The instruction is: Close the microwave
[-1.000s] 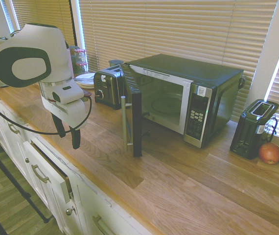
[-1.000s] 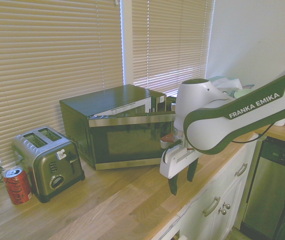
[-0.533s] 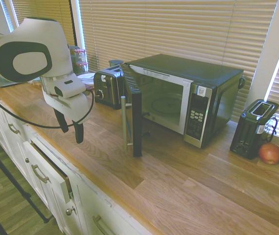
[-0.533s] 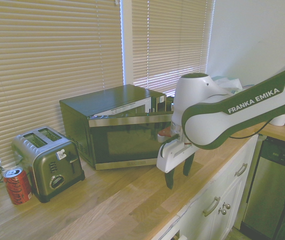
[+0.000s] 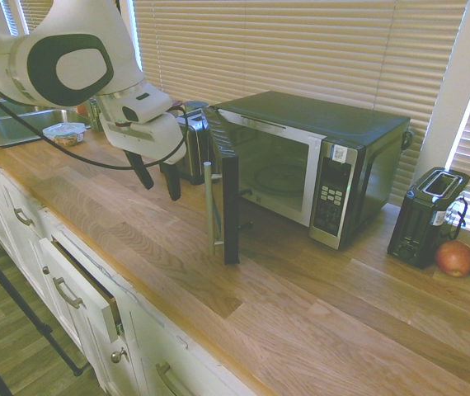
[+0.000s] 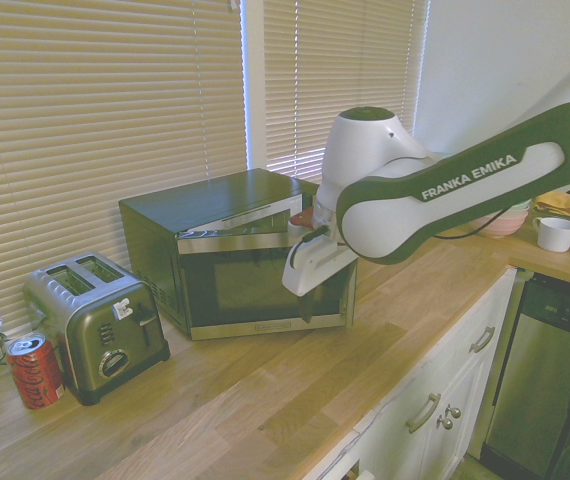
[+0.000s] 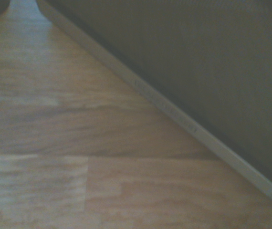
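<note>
The microwave (image 5: 326, 157) stands at the back of the wooden counter with its door (image 5: 227, 202) swung out about a right angle, the silver bar handle (image 5: 210, 206) on the outer face. My gripper (image 5: 159, 180) hangs open just outside that face, fingers pointing down, a short gap from the handle and holding nothing. From the other side the microwave (image 6: 165, 225) shows its dark door (image 6: 255, 285) face on, with my gripper (image 6: 308, 303) right in front of the glass. The wrist view is filled by the dark door (image 7: 198, 57) and its silver lower edge above the counter.
A black toaster (image 5: 184, 144) stands behind my gripper, another toaster (image 5: 425, 216) and a round orange fruit (image 5: 454, 257) stand right of the microwave. A red can (image 6: 33, 370) is also on the counter. A drawer (image 5: 86, 285) below is slightly open.
My arm has swung from the counter's front edge toward the microwave, bringing the gripper close to the outer face of the open door. The door has not moved.
</note>
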Motion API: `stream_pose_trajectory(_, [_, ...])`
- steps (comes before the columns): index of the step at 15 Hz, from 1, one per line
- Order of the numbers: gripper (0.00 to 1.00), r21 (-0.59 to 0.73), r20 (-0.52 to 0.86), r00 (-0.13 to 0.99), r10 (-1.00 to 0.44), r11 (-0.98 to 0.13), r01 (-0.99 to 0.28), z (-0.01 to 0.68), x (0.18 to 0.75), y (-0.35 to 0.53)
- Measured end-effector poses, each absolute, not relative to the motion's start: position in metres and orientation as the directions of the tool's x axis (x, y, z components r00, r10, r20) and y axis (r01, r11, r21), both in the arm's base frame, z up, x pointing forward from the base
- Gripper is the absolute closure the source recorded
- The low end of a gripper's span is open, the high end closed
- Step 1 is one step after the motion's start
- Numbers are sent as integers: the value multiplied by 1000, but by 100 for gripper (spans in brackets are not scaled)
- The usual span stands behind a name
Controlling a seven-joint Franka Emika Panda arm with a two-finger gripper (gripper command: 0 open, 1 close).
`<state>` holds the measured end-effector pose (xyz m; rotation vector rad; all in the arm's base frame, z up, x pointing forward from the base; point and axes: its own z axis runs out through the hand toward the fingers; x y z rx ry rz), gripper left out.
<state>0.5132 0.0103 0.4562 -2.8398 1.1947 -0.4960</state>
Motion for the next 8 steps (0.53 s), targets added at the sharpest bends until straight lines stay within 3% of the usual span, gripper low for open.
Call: stream_pose_trajectory(8, [0,-199,348,608,-713,-690,-696,500,541,-7])
